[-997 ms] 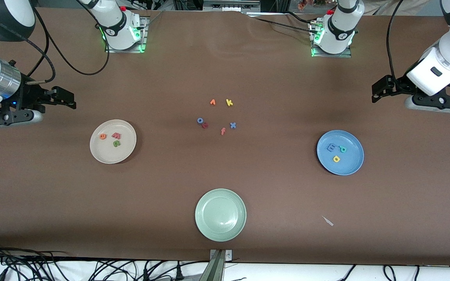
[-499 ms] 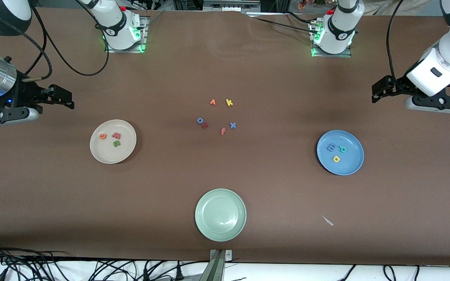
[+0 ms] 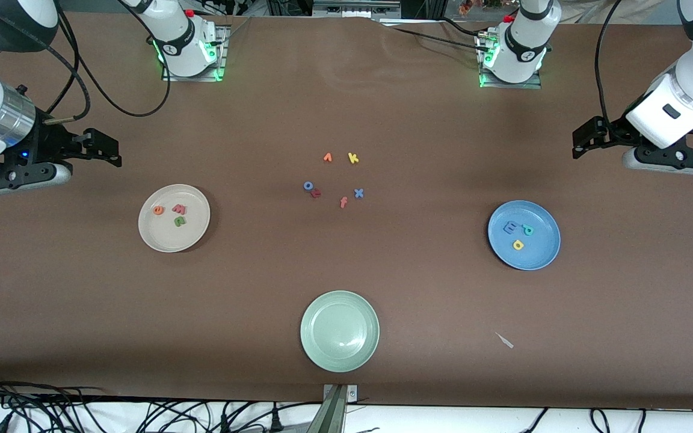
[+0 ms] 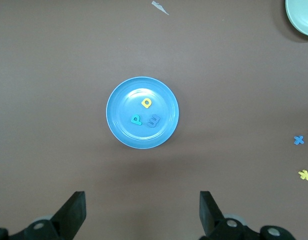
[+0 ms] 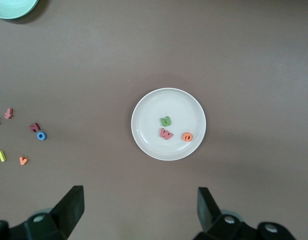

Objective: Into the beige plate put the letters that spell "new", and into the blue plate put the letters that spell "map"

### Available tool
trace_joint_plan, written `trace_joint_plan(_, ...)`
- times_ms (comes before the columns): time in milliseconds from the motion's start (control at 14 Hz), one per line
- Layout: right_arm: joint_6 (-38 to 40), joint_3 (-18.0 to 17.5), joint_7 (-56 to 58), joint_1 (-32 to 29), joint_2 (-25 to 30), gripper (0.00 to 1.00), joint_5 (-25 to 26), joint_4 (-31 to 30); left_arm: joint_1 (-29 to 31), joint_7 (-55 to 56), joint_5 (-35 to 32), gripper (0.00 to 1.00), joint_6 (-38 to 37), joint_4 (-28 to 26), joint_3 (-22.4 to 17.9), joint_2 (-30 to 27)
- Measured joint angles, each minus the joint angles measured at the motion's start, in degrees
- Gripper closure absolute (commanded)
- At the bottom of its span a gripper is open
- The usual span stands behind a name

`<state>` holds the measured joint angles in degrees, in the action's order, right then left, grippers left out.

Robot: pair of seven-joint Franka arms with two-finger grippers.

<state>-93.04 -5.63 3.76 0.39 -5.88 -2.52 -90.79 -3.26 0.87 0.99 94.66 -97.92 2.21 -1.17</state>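
Observation:
The beige plate [image 3: 163, 237] lies toward the right arm's end of the table and holds the orange e [image 3: 158, 210], the pinkish-red w [image 3: 179, 208] and the green n [image 3: 180, 221]. Toward the left arm's end, the blue plate [image 3: 540, 255] holds the blue m [image 3: 510, 227], the teal p [image 3: 527, 230] and the yellow a [image 3: 518, 245]. My right gripper [image 3: 104, 151] hangs open and empty above bare table beside the beige plate [image 5: 149, 142]. Above bare table beside the blue plate [image 4: 124, 127], my left gripper [image 3: 580, 142] is open and empty too.
A pale green plate [image 3: 339, 331] with nothing in it lies near the front edge. Several loose letters sit mid-table, among them a yellow k [image 3: 353, 158], a blue x [image 3: 358, 193], an orange v [image 3: 343, 202] and a dark red letter [image 3: 316, 193]. A small pale scrap [image 3: 505, 340] lies nearer the camera than the blue plate.
My right gripper has drifted slightly back and forth over its end of the table. The left arm, the plates and the letters have not moved.

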Motion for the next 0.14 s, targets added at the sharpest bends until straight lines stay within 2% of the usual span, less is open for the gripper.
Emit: trace_joint_plan(142,0.0,0.0,0.0,0.0,0.0,0.00,0.0,0.0,0.0,0.0,0.0,0.00,0.0,0.0,0.0,0.0)
